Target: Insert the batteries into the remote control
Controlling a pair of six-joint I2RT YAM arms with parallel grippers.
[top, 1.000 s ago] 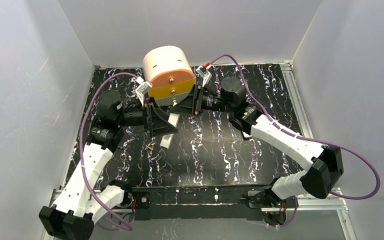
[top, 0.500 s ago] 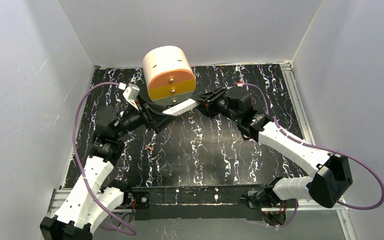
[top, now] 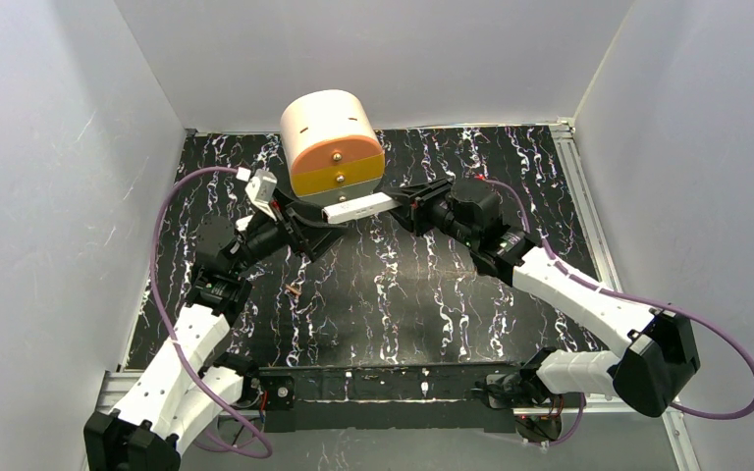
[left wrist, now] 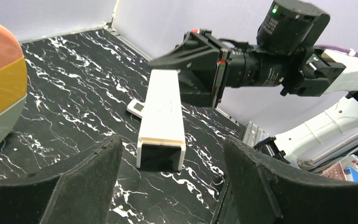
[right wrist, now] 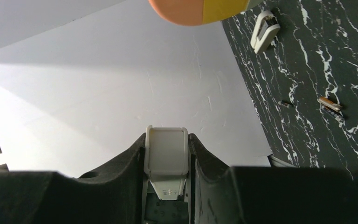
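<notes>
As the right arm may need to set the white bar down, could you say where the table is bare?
The table is bare at its near middle between the arms and in its far right corner. Crowded: beside the drum, where the right gripper holds the white bar by the left gripper.

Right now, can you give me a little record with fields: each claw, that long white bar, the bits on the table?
Right gripper: shut on long white plastic bar, held above black marbled table
Left gripper: open, fingers flanking the bar's free end, apart from it
Small white handset with screen: lying on the table beneath the right arm
Slim coppery-brown battery: loose on the table
</notes>
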